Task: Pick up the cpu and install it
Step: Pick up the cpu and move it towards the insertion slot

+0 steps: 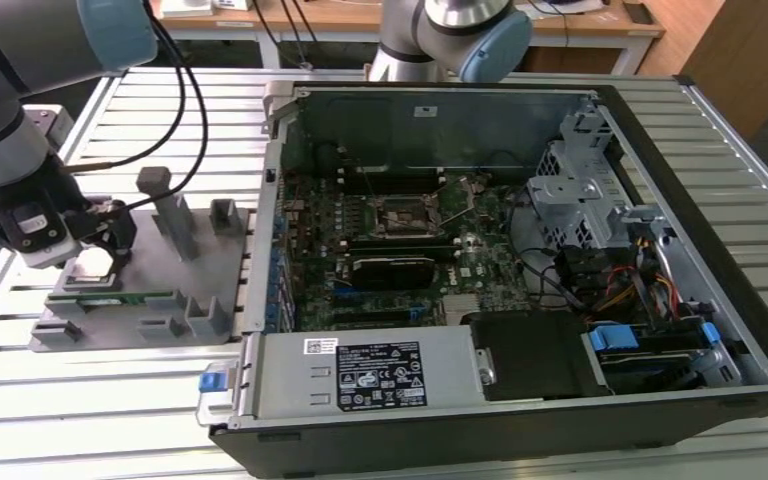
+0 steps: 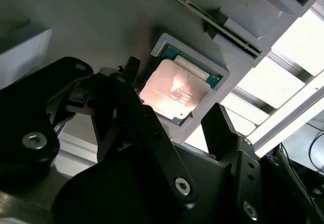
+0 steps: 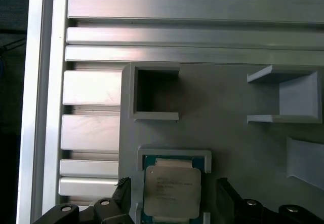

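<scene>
At the exterior view's left, the arm (image 1: 11,130) bends low over a grey fixture (image 1: 144,330) on the slatted table (image 1: 91,410). Its gripper (image 1: 87,250) is poised directly above the cpu (image 1: 92,263). The cpu lies flat in a shallow square pocket of the fixture, metal face up. In both wrist views the two black fingers (image 3: 226,198) stand spread, one on each side of the pocket, with the cpu between them and lower down. Neither finger touches it, and nothing is in their grasp.

A green memory stick (image 1: 117,297) rests in a slot of the same fixture, just beside the pocket. Grey posts (image 1: 171,215) rise from the fixture to the exterior view's right of the gripper.

Further right, well apart from the cpu, the open case (image 1: 744,200) lies on its side with the motherboard (image 1: 344,255) exposed. The socket (image 1: 402,215) sits near the board's middle. A metal drive cage (image 1: 578,190) and a bundle of coloured cables (image 1: 624,290) occupy the case's right end.
</scene>
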Robot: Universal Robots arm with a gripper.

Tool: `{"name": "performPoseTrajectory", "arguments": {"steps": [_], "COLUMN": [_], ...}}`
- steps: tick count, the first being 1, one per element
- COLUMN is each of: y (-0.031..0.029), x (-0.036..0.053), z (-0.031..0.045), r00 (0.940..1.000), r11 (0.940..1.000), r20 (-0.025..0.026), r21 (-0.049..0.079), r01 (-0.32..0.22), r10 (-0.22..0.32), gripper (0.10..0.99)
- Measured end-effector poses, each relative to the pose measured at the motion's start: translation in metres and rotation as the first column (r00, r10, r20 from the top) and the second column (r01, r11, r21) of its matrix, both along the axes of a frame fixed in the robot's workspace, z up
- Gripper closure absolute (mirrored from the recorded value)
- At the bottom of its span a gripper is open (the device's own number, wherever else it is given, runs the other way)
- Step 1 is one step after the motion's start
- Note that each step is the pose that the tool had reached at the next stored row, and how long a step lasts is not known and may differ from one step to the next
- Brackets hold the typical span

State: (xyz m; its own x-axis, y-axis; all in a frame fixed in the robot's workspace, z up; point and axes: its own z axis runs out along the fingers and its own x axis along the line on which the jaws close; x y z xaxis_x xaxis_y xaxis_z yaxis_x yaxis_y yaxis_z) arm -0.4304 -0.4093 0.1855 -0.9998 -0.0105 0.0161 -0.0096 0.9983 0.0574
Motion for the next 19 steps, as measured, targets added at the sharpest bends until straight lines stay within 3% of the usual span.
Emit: {"name": "performPoseTrajectory", "arguments": {"steps": [5, 6, 11, 12, 19], "y": [0.0000, 0.0000, 0.0007, 0.0007, 0.0007], "x": [-0.0010, -0.0010, -0.0010, -0.0010, -0.0010], "z": [-0.0023, -0.0024, -0.0027, -0.0026, -0.0006], "r00": [1.0000, 1.0000, 1.0000, 1.0000, 1.0000], "r11": [1.0000, 1.0000, 1.0000, 1.0000, 1.0000], "r20": [-0.0001, -0.0002, 0.0001, 0.0000, 0.0002], "r21": [0.000, 0.000, 0.000, 0.000, 0.000], "r01": [0.000, 0.000, 0.001, 0.001, 0.001], "r10": [0.000, 0.000, -0.001, -0.001, -0.001], "gripper": [0.333, 0.408, 0.420, 0.490, 0.490]}}
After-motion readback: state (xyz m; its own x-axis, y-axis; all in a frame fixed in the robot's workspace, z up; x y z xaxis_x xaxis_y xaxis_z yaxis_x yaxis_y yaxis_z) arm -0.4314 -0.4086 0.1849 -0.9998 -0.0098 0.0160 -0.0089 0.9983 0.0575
